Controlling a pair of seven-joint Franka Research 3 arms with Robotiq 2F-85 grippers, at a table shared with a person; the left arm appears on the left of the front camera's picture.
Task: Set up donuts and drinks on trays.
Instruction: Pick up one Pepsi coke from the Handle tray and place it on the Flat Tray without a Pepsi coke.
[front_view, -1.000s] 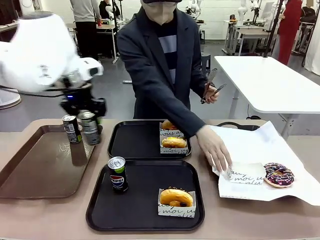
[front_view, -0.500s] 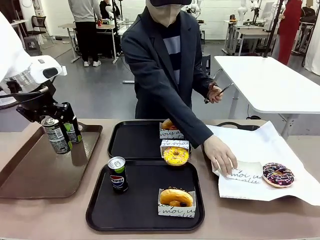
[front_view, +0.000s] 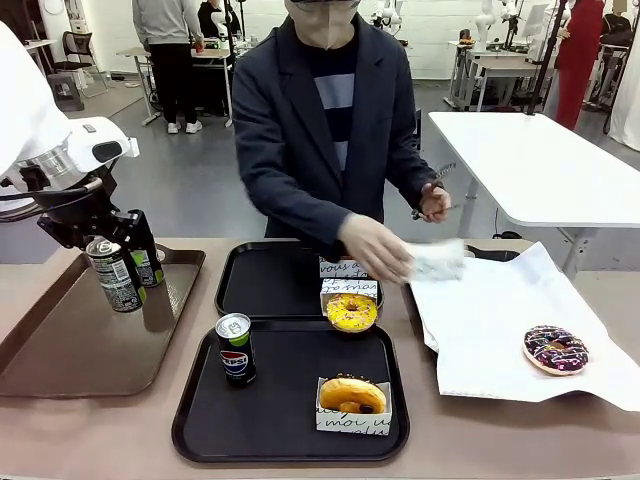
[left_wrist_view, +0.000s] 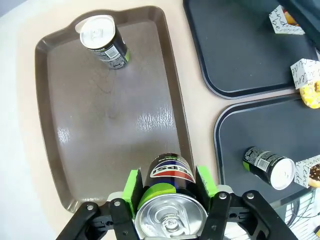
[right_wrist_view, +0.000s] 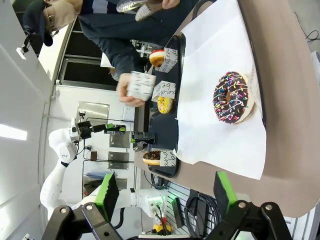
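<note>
My left gripper (front_view: 113, 262) is shut on a black Pepsi drink can (front_view: 119, 286), held just above the brown tray (front_view: 70, 350). In the left wrist view the green pads of the gripper (left_wrist_view: 170, 184) clamp that can (left_wrist_view: 171, 217). A second can (front_view: 149, 262) stands on the brown tray behind it. The near black tray (front_view: 290, 430) carries a Pepsi can (front_view: 235, 349) and a sleeved donut (front_view: 351, 396). A yellow donut (front_view: 351, 310) sits at the front rim of the far black tray (front_view: 265, 285), with another sleeved donut (front_view: 338, 262) behind. My right gripper (right_wrist_view: 165, 192) is open and empty.
The person at the far side holds a white paper sleeve (front_view: 436, 260) in one hand and tongs (front_view: 436, 203) in the other. A chocolate sprinkled donut (front_view: 555, 349) lies on white paper (front_view: 490, 320) at the right. A white table (front_view: 540, 160) stands behind.
My left gripper carried the can leftward over the brown tray, then held still. A yellow donut came to the far tray's front rim. The person's hand lifted a paper sleeve off the white paper.
</note>
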